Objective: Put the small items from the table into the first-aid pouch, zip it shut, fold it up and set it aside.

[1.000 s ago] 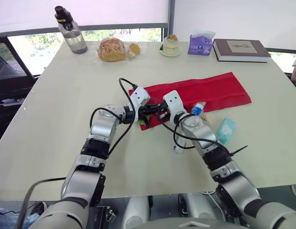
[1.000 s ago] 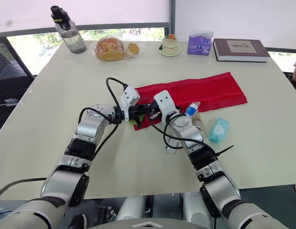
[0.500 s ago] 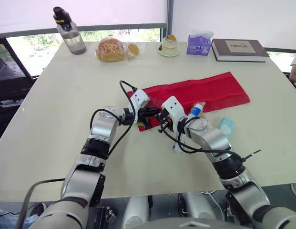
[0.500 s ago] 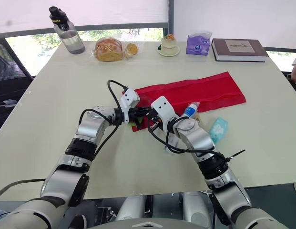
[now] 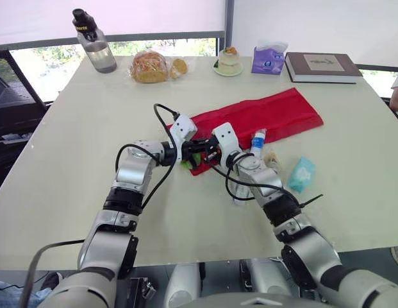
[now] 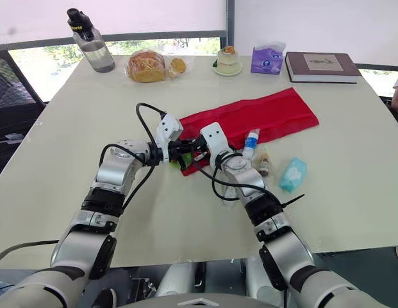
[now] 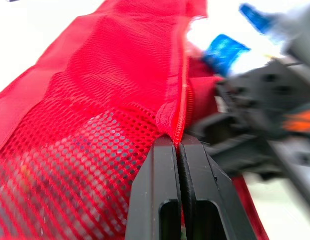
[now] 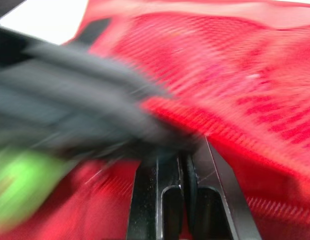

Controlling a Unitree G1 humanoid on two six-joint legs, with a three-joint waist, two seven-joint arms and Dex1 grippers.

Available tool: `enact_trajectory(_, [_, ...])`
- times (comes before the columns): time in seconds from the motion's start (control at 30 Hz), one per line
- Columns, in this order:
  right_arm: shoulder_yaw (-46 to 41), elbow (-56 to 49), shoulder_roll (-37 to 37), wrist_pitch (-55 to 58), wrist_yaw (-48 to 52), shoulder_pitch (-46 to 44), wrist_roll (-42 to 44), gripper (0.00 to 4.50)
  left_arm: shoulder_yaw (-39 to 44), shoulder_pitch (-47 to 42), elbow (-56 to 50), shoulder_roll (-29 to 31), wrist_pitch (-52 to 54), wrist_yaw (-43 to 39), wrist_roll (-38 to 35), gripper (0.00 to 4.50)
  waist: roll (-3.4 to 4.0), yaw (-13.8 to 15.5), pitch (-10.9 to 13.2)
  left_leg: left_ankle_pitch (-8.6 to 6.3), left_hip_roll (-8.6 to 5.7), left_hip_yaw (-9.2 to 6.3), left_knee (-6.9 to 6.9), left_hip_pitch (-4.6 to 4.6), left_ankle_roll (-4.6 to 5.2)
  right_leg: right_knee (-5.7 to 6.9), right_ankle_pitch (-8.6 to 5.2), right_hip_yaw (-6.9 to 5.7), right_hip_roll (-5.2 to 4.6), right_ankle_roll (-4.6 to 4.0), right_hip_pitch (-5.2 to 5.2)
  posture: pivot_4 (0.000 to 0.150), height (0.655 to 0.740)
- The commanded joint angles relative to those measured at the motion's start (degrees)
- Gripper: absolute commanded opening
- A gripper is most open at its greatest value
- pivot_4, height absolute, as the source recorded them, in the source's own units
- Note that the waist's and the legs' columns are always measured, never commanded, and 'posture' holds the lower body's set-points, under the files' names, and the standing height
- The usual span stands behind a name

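Early in the task, by the look of it. Red mesh first-aid pouch (image 5: pixel 263 115) flat on the pale desk (image 5: pixel 90 128). Beside the pouch and not yet packed: small white blue-capped bottle (image 5: pixel 257 140), little brown vial (image 5: pixel 272 159), teal wipes packet (image 5: pixel 302 174). Zipping, folding and setting aside all left. Left tool (image 7: pixel 177 142) clamped on the pouch's zip edge at its near end. Right tool (image 8: pixel 180 157) closed on the mesh just beside, both forearms low.
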Motion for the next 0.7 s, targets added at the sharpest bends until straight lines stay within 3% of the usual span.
enact_trajectory(0.03, [-2.59,-0.13,1.24,-6.02,-1.09,-2.01,0.13,0.11,-1.64,1.86,-2.32,-0.05,1.52,-1.66,-0.64,0.0,0.0,-0.04,0.0,0.0,0.0,-0.01,-0.01,0.0,0.0,-0.01,0.0,0.02,-0.01,0.0,0.0,0.15,0.74])
enact_trajectory(0.2, [-1.67,-1.53,0.95,-6.38,0.38,0.11,-0.48,0.11,-1.64,1.98,-2.01,0.23,1.1,-1.61,-0.2,0.0,0.0,-0.05,0.0,0.0,-0.01,-0.02,-0.03,0.0,0.0,0.01,0.0,0.0,-0.01,0.0,-0.01,0.15,0.74])
enact_trajectory(0.43, [2.27,-21.51,-7.85,4.98,11.77,8.07,0.99,0.11,-2.68,-0.18,2.93,3.72,-4.97,-2.46,3.23,0.0,0.02,-0.05,0.01,0.0,-0.03,-0.03,-0.02,-0.02,0.0,-0.01,0.0,0.04,-0.02,0.0,-0.03,0.15,0.74])
enact_trajectory(0.7, [-3.04,-42.07,-17.09,13.63,18.57,16.38,8.68,0.11,-4.03,-3.41,11.44,9.75,-15.66,-2.55,8.85,0.0,0.02,0.01,0.01,0.0,0.02,-0.01,-0.04,0.04,0.0,0.07,-0.03,-0.03,0.2,-0.03,-0.05,0.15,0.74])
